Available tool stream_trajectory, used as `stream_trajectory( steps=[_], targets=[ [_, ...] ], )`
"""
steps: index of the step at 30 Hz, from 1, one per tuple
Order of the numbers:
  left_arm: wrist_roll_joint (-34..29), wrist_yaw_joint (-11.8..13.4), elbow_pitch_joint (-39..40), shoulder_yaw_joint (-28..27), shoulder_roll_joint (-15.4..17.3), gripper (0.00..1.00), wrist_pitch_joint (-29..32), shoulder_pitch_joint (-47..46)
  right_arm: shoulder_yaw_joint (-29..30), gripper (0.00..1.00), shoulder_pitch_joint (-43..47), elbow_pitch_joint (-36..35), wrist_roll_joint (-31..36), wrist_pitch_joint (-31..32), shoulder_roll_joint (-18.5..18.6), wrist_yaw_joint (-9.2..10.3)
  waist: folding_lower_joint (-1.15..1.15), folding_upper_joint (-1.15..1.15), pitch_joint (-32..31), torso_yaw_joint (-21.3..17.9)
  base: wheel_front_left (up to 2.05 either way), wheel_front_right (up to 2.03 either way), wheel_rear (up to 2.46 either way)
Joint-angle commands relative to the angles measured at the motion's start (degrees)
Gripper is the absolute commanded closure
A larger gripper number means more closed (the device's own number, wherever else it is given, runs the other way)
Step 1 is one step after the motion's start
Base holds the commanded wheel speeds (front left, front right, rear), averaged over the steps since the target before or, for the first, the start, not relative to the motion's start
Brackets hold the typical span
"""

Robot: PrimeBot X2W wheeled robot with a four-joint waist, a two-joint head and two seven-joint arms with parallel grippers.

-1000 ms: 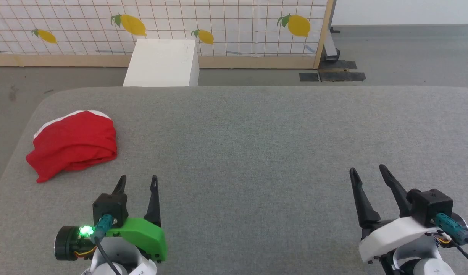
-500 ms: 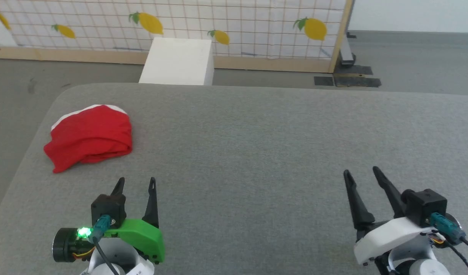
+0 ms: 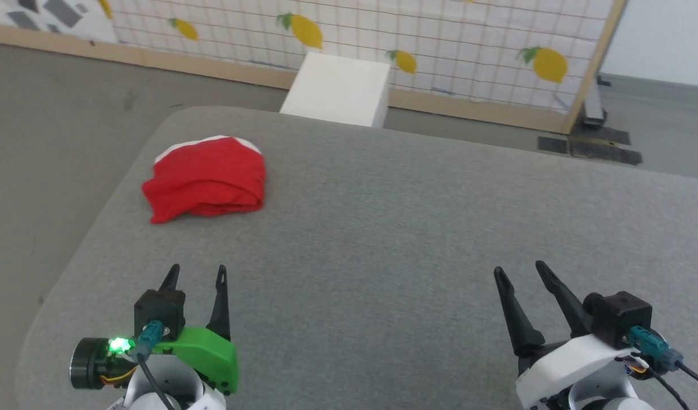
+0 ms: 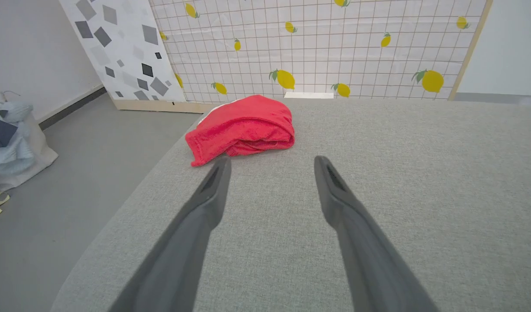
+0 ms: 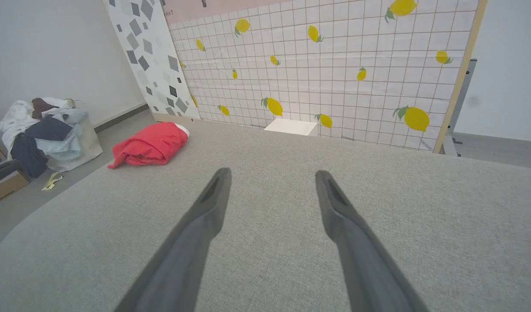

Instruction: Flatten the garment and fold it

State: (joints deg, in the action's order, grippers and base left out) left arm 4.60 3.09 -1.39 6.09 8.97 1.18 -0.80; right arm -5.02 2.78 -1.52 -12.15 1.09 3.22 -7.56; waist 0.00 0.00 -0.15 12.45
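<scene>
Near the far left corner of the grey table [image 3: 383, 239] lies the garment [image 3: 206, 177], a red bundle rolled loosely on itself, with a white edge showing along its far side. At the near left, the left gripper [image 3: 197, 267] has its fingers spread and empty, pointing roughly toward the garment, which is well ahead of the tips. At the near right, the right gripper [image 3: 519, 266] is also spread wide with nothing between its fingers, well apart from the garment. Beyond the table stand a white box [image 3: 337, 88] and a lemon-print screen [image 3: 440, 34]. A clothes heap [image 5: 44, 125] lies on the floor.
</scene>
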Motion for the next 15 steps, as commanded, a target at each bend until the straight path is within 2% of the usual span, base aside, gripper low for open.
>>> stream_trajectory(
  steps=[1, 15],
  targets=[
    [-0.52, 0.30, 0.09, -0.02, 0.33, 0.00, -0.10, -0.13, 0.00, 0.00, 0.99, -0.26, -0.30, 0.17, 0.09, 0.08, 0.00, 0.00, -0.30, 2.96, 0.00, 0.00, 0.00],
    [-0.79, 0.65, 0.20, 1.20, 0.85, 0.00, -0.81, -0.52, -0.50, 0.00, 2.53, -0.17, 0.36, 0.54, -0.22, 0.08, 0.00, 0.00, -0.60, 8.58, 0.00, 0.00, 0.00]
  ],
)
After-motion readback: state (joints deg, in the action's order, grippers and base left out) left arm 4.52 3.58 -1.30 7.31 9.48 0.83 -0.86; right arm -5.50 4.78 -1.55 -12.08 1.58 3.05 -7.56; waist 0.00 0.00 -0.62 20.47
